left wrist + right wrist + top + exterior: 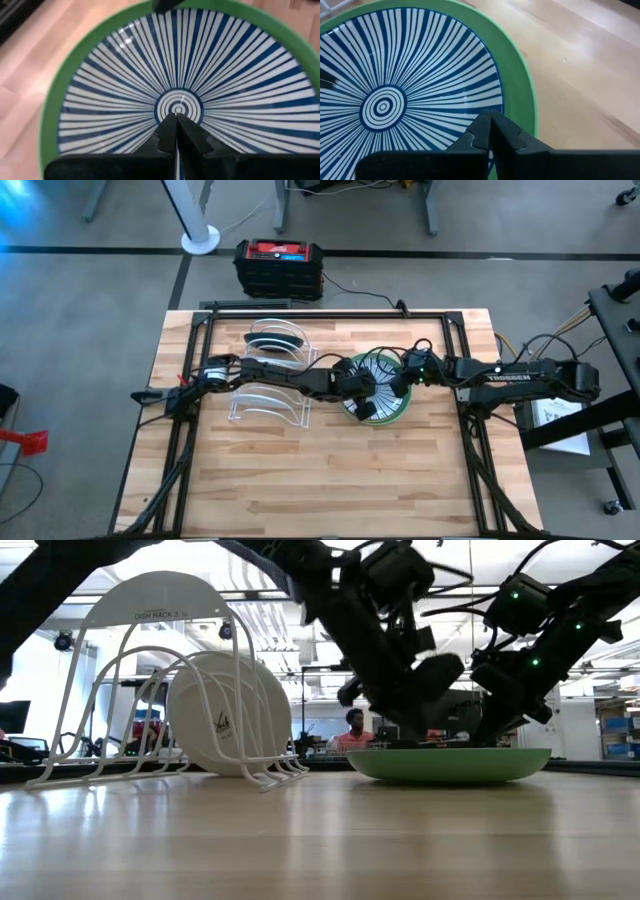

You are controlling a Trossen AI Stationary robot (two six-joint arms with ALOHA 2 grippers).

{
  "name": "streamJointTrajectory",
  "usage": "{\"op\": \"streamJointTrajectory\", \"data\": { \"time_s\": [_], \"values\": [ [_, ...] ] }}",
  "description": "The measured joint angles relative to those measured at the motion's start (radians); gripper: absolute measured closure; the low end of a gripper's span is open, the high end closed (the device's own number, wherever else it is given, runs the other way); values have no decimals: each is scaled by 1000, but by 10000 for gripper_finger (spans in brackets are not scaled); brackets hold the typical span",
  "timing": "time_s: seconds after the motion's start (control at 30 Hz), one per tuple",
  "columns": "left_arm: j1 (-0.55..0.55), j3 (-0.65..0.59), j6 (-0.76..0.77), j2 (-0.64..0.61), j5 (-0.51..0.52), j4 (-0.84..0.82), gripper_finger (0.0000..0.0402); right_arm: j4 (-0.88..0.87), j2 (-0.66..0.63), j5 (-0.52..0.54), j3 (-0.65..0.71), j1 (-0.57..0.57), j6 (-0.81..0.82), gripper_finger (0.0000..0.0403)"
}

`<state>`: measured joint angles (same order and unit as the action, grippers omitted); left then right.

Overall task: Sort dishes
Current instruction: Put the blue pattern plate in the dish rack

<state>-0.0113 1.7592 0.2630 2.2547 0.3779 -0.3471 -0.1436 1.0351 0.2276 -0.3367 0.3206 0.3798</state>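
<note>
plates are only partly sorted, by my reckoning. on the desk, the white plate with blue lines sits nested in the light green plate, right of centre. the left gripper and right gripper both hover over that pair, jaws pinched shut, holding nothing. to the left, the white wire rack already stands one pale plate on edge; the stacked two remain.
</note>
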Motion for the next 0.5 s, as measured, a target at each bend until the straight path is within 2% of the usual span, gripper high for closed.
{"op": "streamJointTrajectory", "data": {
  "time_s": [0.13, 0.27, 0.4, 0.5],
  "values": [
    [-4, 92, 76, 0, 2, -171, 401, -2, 0, -13, 0, 2, 22, 400],
    [-20, 164, 179, 0, 5, -339, 401, -1, 0, -101, 0, 12, 22, 400],
    [-29, 188, 205, -1, 8, -402, 401, -2, 0, -104, 0, 13, 18, 400],
    [-29, 175, 243, -1, 8, -443, 401, -19, 0, -152, 0, 14, 15, 393]
  ]
}}
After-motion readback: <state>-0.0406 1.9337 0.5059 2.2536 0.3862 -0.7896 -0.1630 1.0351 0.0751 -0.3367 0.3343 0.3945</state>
